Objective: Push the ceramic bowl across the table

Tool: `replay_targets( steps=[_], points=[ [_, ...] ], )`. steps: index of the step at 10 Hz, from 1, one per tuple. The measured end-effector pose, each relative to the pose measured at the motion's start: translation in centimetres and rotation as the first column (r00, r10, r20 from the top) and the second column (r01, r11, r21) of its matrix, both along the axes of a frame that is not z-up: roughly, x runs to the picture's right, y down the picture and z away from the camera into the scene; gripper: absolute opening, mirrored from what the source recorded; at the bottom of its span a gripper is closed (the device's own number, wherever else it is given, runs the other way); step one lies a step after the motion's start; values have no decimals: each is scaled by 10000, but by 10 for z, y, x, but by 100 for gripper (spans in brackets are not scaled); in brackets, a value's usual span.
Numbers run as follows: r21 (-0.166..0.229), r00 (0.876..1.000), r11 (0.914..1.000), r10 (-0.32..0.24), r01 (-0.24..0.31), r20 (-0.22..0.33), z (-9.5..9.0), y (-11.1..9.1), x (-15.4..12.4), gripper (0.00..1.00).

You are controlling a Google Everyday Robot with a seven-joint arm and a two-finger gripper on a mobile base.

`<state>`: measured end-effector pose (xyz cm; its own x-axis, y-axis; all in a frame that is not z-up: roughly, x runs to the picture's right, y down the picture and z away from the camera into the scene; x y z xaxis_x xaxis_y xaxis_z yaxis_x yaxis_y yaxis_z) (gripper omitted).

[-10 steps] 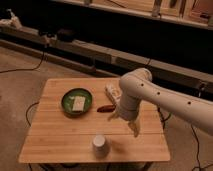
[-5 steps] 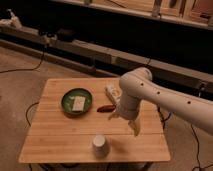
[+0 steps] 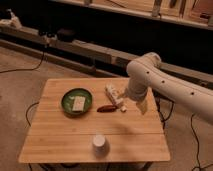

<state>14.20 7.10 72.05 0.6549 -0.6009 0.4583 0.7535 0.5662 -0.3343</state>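
Roughly mid-left on the table [image 3: 55,135], the green bowl [image 3: 67,100] sits upright with a pale rectangular piece [image 3: 79,103] inside. Just right of it lies a small reddish thing [image 3: 106,108]. The gripper [image 3: 116,98] hangs well above the table, to the right of that, jaws apart, clear of the bowl. A white cup [image 3: 99,142] stands near the front edge.
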Motion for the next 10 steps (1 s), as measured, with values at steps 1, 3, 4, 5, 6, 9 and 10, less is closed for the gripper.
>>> replay_targets(
  steps=[1, 3, 4, 5, 6, 9, 10],
  points=[
    [325, 9994, 9993, -213, 204, 277, 10, -8, -3, 80],
    [424, 9991, 9988, -256, 242, 343, 13, -11, -4, 80],
    [420, 9992, 9989, -235, 221, 326, 12, -10, -2, 80],
    [418, 9992, 9989, -236, 222, 330, 12, -10, -2, 80],
    [418, 9991, 9988, -258, 244, 349, 13, -11, -4, 80],
    [636, 9978, 9975, -360, 324, 563, 18, -19, -8, 80],
    [933, 9959, 9950, -419, 343, 804, 26, -33, -15, 80]
  ],
)
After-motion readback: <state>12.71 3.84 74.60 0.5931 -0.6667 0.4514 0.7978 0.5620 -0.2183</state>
